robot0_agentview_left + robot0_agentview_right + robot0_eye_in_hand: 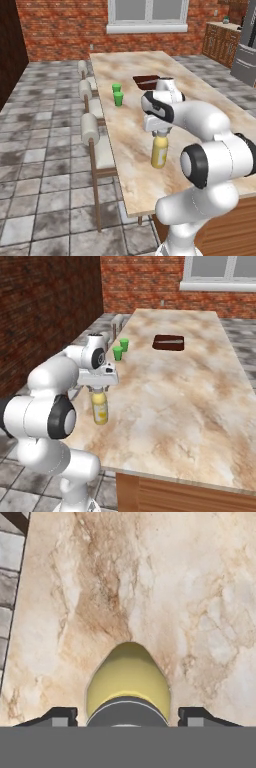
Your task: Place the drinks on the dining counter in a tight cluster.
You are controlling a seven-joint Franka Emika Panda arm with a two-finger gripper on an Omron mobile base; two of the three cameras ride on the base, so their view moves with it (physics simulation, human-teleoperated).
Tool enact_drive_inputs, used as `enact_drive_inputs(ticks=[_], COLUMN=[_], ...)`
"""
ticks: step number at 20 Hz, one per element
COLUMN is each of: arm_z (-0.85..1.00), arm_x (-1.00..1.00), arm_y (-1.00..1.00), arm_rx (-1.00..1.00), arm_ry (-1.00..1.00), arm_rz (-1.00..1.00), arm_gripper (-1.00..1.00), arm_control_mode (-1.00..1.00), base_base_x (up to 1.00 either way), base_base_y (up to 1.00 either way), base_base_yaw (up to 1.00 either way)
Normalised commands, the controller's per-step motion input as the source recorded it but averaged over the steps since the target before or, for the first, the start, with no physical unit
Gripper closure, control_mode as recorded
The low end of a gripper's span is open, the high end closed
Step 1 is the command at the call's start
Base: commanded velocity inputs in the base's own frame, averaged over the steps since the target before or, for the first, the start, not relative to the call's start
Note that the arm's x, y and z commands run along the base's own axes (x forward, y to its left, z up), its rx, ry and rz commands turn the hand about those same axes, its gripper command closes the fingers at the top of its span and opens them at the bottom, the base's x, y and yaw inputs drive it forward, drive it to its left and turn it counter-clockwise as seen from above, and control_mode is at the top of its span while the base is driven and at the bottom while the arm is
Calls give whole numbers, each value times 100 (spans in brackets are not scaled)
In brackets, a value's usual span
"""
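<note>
The fat yellow juice bottle [159, 152] with a grey cap stands upright near the left edge of the dining counter [130, 145], a long beige marbled top. My gripper [160, 133] comes down on it from straight above, with the cap up between the fingers. In the right base view the gripper [98, 390] sits on top of the bottle [100, 410]. The hand view looks down on the cap and yellow shoulder of the bottle [128, 677], with one fingertip [62, 714] on each side, open just clear of the cap. The bottle's base is at the counter top.
Two small bright-green cups [117, 95] stand farther along the counter, near the same edge. A dark brown inset [169, 342] lies beyond them toward the middle. Cushioned stools [92, 132] line the counter's left side, over a tiled floor.
</note>
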Motion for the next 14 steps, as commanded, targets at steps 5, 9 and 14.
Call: enact_drive_inputs(ticks=[5,9,14], arm_z=[-3,0,0], arm_x=[0,0,0], arm_y=[0,0,0], arm_rx=[0,0,0], arm_ry=[1,0,0], arm_rz=[0,0,0], arm_gripper=[100,100,-100], arm_control_mode=[-100,-100,-100], base_base_x=[0,0,0], base_base_y=[0,0,0], base_base_yaw=[0,0,0])
